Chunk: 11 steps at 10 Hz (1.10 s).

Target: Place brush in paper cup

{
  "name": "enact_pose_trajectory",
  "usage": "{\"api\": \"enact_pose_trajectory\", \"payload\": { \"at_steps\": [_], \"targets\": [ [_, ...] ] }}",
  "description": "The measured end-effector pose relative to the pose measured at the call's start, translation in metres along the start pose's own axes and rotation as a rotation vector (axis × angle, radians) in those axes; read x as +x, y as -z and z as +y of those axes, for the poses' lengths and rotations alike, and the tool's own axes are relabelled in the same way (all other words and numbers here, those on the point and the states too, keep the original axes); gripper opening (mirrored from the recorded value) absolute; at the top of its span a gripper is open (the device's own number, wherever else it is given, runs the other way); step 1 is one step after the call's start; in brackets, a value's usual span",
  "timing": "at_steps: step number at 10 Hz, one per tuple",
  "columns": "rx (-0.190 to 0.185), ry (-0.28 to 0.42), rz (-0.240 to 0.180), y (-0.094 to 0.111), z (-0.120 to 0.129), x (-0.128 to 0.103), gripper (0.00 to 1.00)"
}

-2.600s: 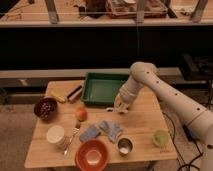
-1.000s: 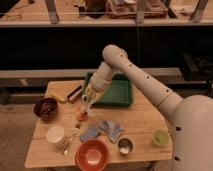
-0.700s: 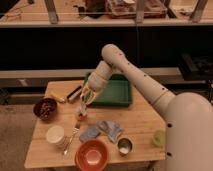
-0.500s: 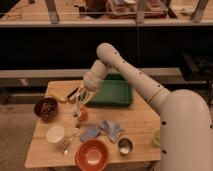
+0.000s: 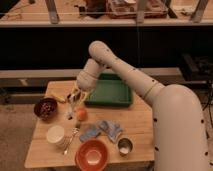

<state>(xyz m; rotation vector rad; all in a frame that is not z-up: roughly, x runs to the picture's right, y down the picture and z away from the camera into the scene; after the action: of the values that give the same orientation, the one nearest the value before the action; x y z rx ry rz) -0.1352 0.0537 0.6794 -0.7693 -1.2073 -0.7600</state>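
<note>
Brush (image 5: 70, 110) is at my hand (image 5: 75, 98), grip state and whether I hold it I can't tell; I risk knocking the orange ball (image 5: 81, 114) or overshooting the paper cup (image 5: 55, 135).

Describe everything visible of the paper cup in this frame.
The paper cup is a plain cream-white cylinder that looks like paper, standing upright with its open mouth up near the front left of the wooden table. Nothing shows inside it. A metal fork lies just to its right, the dark bowl sits behind it, and the orange bowl is to its front right. The gripper hovers farther back, not touching it.
</note>
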Motion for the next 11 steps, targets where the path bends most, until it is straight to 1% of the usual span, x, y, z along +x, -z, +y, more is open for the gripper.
{"api": "enact_pose_trajectory", "payload": {
  "at_steps": [1,3,4,5,6,8,9,11],
  "targets": [
    [0.002,-0.002,0.001,0.001,0.001,0.001,0.00],
    [0.007,-0.001,-0.015,-0.001,0.001,0.000,0.00],
    [0.021,0.007,-0.038,-0.001,0.001,-0.003,0.00],
    [0.033,0.027,-0.088,-0.006,-0.004,-0.018,0.00],
    [0.029,0.038,-0.121,-0.013,-0.011,-0.032,0.00],
    [0.014,0.036,-0.161,-0.021,-0.017,-0.054,0.00],
    [-0.009,0.027,-0.169,-0.028,-0.022,-0.070,0.00],
    [-0.042,0.011,-0.186,-0.037,-0.026,-0.092,0.00]
  ]
}}
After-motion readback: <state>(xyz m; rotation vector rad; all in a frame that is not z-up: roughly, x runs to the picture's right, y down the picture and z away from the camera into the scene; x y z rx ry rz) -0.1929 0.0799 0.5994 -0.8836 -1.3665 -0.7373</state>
